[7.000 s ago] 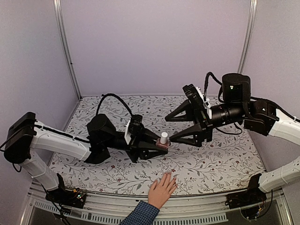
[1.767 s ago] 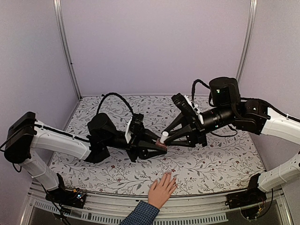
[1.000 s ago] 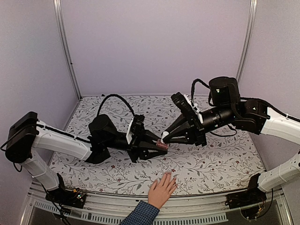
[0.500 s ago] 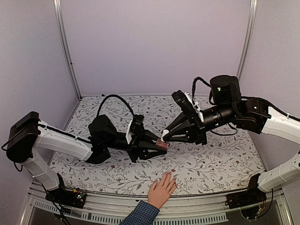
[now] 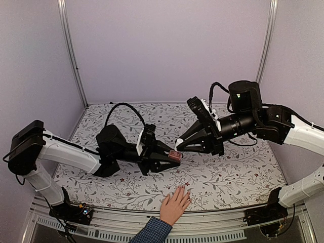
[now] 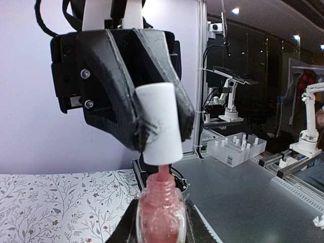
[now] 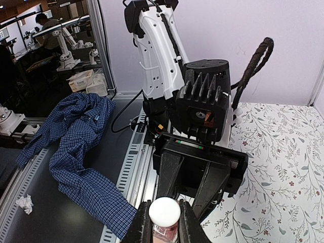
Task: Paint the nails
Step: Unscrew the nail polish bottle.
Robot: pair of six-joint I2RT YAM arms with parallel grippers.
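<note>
A light-skinned hand [image 5: 175, 204] with a blue checked cuff [image 5: 152, 231] lies flat at the table's near edge, fingers pointing toward the grippers. The nails are too small to make out. My left gripper [image 5: 173, 157] [image 6: 159, 230] is shut on a small pink polish bottle [image 5: 174, 155] [image 6: 160, 212], held upright above the table behind the hand. My right gripper [image 5: 178, 145] [image 7: 164, 223] is shut on the bottle's white cap [image 6: 161, 125] [image 7: 163, 211]. The cap sits just above the open neck, with the pink brush stem [image 6: 161, 171] still reaching down into it.
The flowered table cover [image 5: 228, 172] spreads under both arms. A metal rail [image 5: 212, 223] runs along the near edge by the arm bases. In the right wrist view the blue checked shirt sleeve [image 7: 76, 162] lies left of the rail. Purple walls enclose the back and sides.
The right gripper has drawn the white cap slightly up and to the right, off the bottle's neck. The left gripper, the bottle and the hand have stayed put.
</note>
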